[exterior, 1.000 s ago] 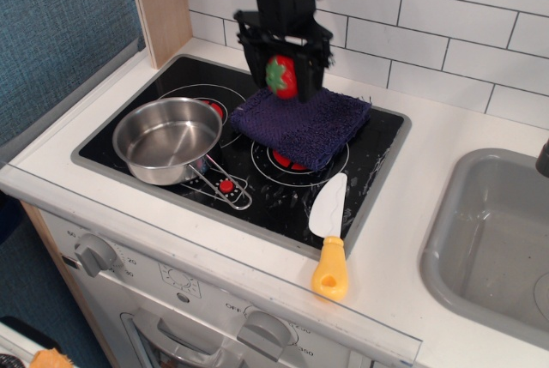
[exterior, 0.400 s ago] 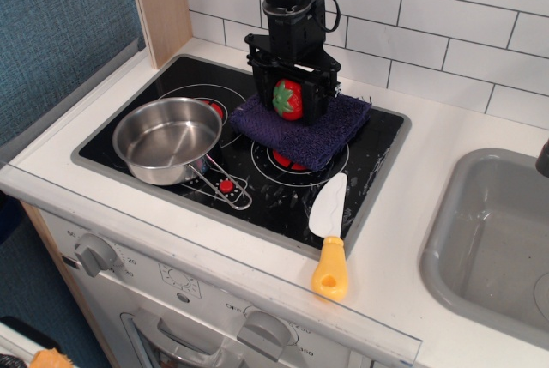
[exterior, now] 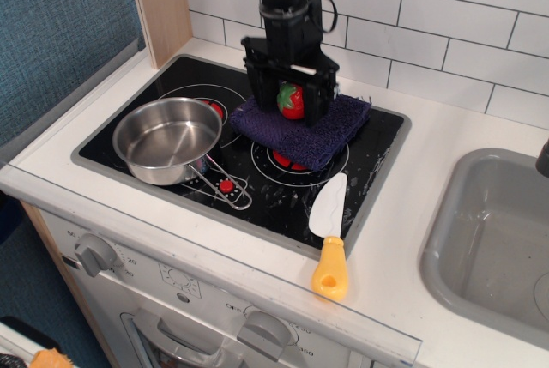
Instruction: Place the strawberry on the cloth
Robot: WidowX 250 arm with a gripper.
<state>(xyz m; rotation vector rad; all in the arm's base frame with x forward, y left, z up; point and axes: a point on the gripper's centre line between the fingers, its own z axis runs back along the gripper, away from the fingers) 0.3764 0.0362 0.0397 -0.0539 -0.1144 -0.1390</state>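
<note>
The small red strawberry (exterior: pixel 292 101) with its green cap on top sits on the dark purple-blue knitted cloth (exterior: pixel 302 130), which lies over the back right burners of the black stove top. My gripper (exterior: pixel 290 104) reaches straight down over the cloth's back edge. Its black fingers (exterior: pixel 256 91) stand on either side of the strawberry with small gaps, so the gripper looks open and the strawberry rests on the cloth between them. The cloth's far left corner is hidden behind the gripper.
A steel pot (exterior: pixel 166 138) stands on the front left burner, its handle pointing right. A white spatula with a yellow handle (exterior: pixel 329 235) lies on the stove's front right edge. A grey sink (exterior: pixel 493 239) is at the right. A tiled wall stands behind.
The gripper has come down with the strawberry onto the cloth. The strawberry now sits lower, cap turned upward, and the fingers have parted from it.
</note>
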